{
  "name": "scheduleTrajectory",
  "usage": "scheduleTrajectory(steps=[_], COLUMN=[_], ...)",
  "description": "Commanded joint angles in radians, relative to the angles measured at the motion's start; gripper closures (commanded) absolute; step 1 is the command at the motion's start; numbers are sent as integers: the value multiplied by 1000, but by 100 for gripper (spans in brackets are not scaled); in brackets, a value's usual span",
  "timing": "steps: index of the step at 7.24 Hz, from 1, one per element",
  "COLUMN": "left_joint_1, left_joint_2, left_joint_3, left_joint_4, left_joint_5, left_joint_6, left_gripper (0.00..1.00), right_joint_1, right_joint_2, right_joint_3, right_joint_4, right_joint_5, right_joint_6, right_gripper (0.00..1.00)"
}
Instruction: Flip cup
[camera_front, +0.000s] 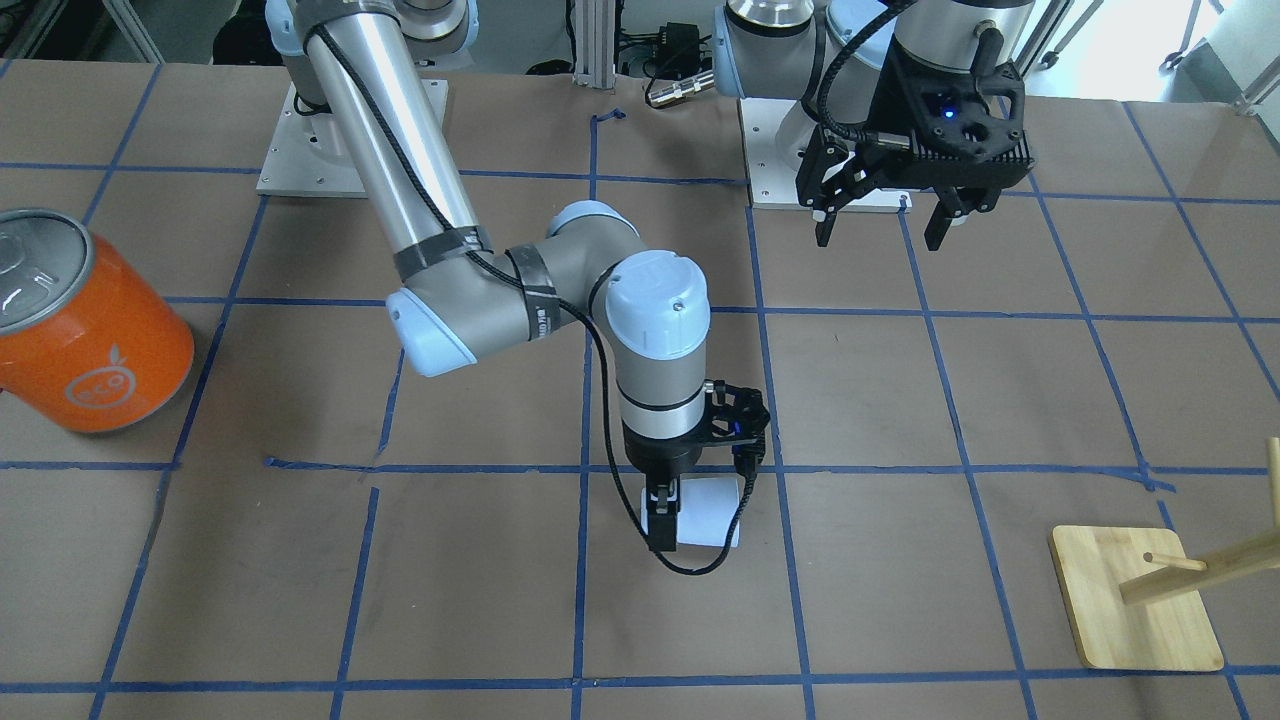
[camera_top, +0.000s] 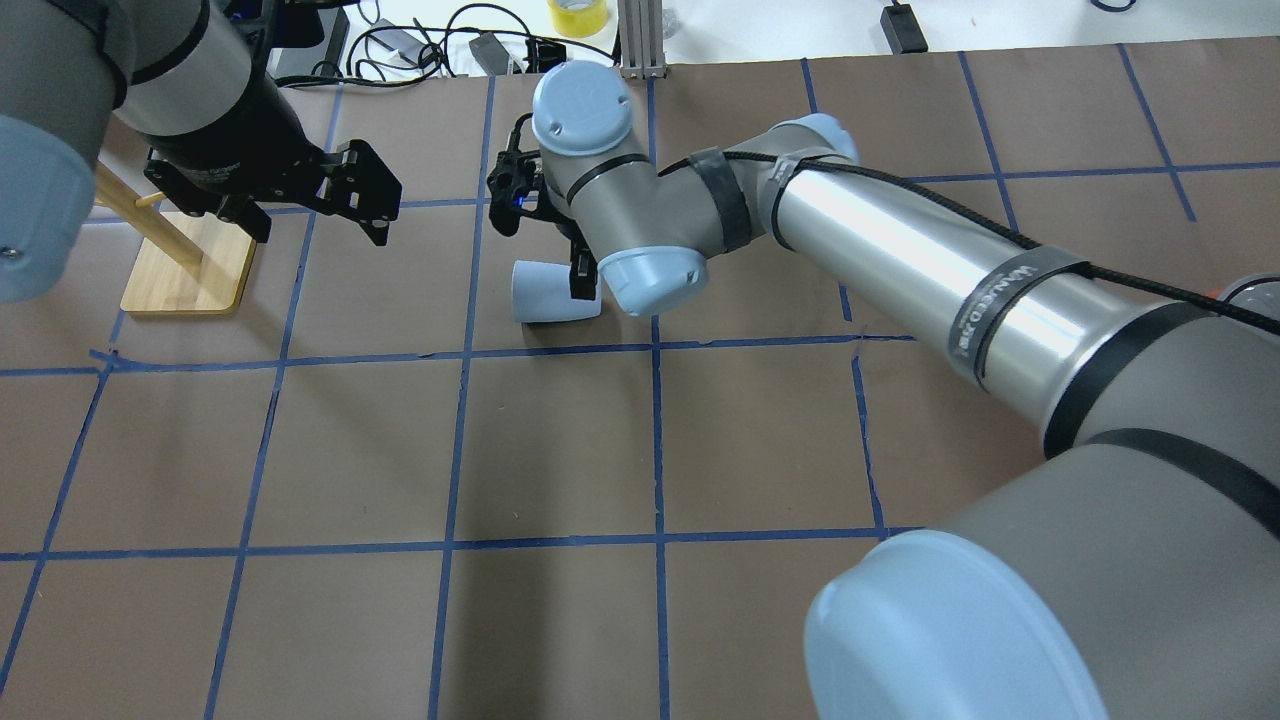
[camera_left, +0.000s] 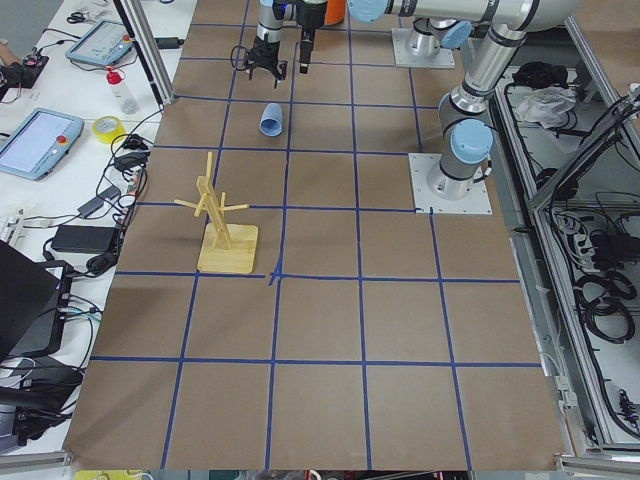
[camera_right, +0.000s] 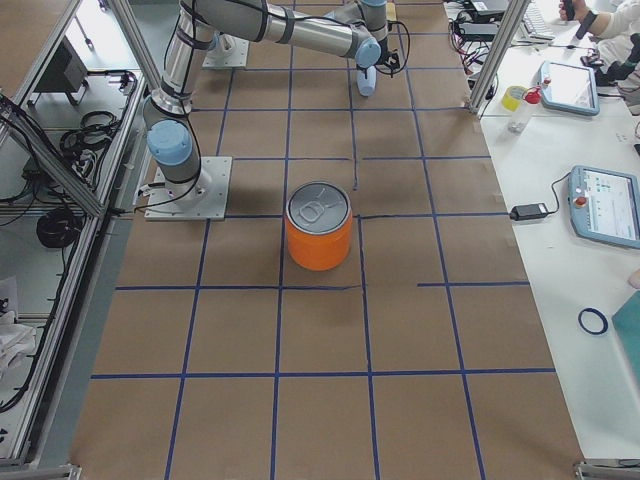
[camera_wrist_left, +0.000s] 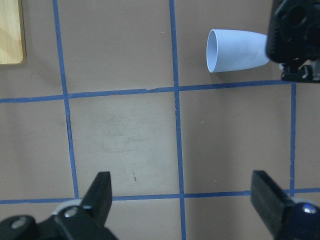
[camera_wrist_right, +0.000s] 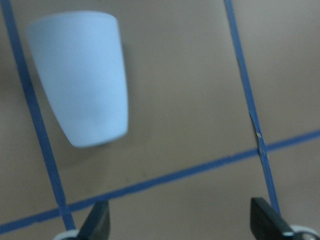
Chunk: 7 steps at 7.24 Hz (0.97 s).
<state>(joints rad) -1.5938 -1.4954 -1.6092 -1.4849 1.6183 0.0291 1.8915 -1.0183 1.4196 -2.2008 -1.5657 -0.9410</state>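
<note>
The pale blue-grey cup (camera_front: 708, 512) lies on its side on the brown table; it also shows in the overhead view (camera_top: 548, 292). In the left wrist view the cup (camera_wrist_left: 235, 50) has its rim turned to the view's left. My right gripper (camera_front: 662, 515) points down at the table, open and empty, well above it and near the cup's narrow base end. In the right wrist view the cup (camera_wrist_right: 80, 75) lies up and left of the open fingers, not between them. My left gripper (camera_front: 880, 238) hangs open and empty high above the table, well apart from the cup.
A large orange can (camera_front: 90, 330) with a silver top stands on the robot's right side. A wooden peg stand (camera_front: 1135, 600) stands in the table's far half on the robot's left (camera_top: 190, 270). Blue tape lines grid the table.
</note>
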Motion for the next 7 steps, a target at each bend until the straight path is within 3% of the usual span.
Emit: scheduleTrajectory(steps=[1, 3, 5, 6, 7], left_joint_1=[0, 0, 0, 0, 0], left_joint_2=[1, 1, 1, 1, 0], left_joint_3=[0, 0, 0, 0, 0], left_joint_4=[-2, -2, -2, -2, -2], left_joint_5=[0, 0, 0, 0, 0], left_joint_6=[0, 0, 0, 0, 0], left_gripper=[0, 0, 0, 0, 0], right_joint_1=[-202, -363, -373, -376, -373], right_joint_2=[-100, -140, -225, -308, -371], right_joint_3=[9, 9, 10, 9, 12], right_joint_4=[119, 230, 369, 527, 556], right_joint_5=[4, 3, -11, -29, -10], right_joint_6=[196, 566, 764, 848, 866], right_gripper=[0, 0, 0, 0, 0])
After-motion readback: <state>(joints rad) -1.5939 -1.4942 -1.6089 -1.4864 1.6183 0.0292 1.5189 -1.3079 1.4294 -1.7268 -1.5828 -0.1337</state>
